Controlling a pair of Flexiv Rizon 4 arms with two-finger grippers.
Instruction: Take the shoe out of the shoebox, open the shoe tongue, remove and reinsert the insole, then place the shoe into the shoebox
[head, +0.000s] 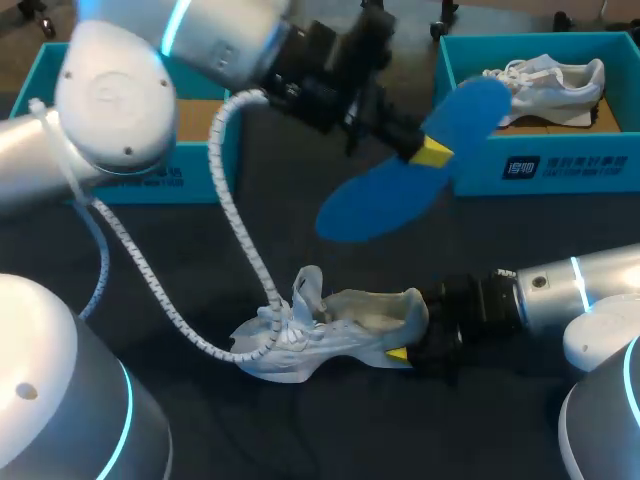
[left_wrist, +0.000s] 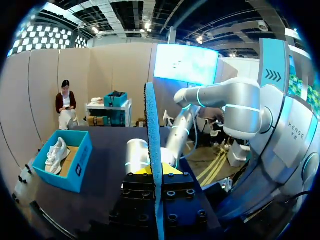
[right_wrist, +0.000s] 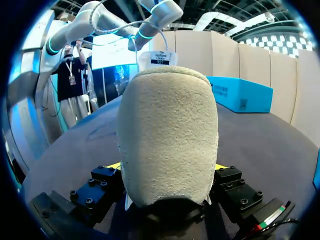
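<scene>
Insole (head: 400, 190), blue, is out of the shoe and held in the air by our left gripper (head: 432, 152), between the white shoe (head: 330, 335) and the right-hand shoebox (head: 540, 165). In the left wrist view we see it edge-on, running straight up between the fingers. They are closed nearly together, one yellow pad on each face, so this is a thin pinch near the narrow middle of the insole. Holding it clear of the table (head: 350, 430) keeps it unbent and leaves the shoe mouth free, we judge.

The shoe lies on the table, toe toward our left side, with the tongue pulled up and the opening showing. Our right gripper (head: 402, 345) clamps the heel. The fingers stand wide apart, the heel counter fills the gap between them, and a yellow tip shows at each side in the right wrist view. We read this as a brace so that the shoe does not slide during reinsertion.

The right-hand shoebox holds a second white shoe (head: 550, 85). Another teal box (head: 205, 170) sits far left.

Step in hand, by our judgement: insole removed, reinsertion not yet done.
</scene>
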